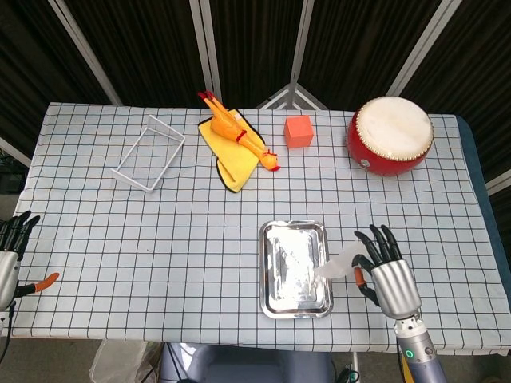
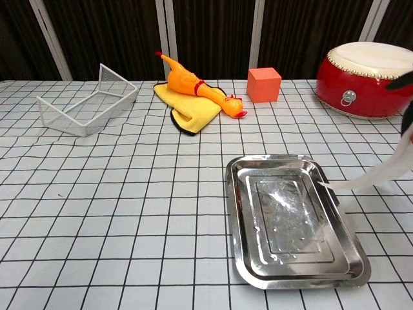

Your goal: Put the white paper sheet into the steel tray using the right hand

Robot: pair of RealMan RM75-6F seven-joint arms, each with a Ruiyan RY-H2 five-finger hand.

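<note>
R hand [image 1: 385, 275] w/ paper sheet [image 1: 337, 266] over steel tray [image 1: 295, 269] edge

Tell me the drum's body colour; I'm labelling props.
The drum has a red body with a cream-white skin on top, clearest in the chest view.

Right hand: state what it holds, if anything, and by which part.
The right hand holds the white paper sheet by its right-hand end; the sheet's free end reaches over the steel tray's right rim. The left hand holds nothing.
</note>
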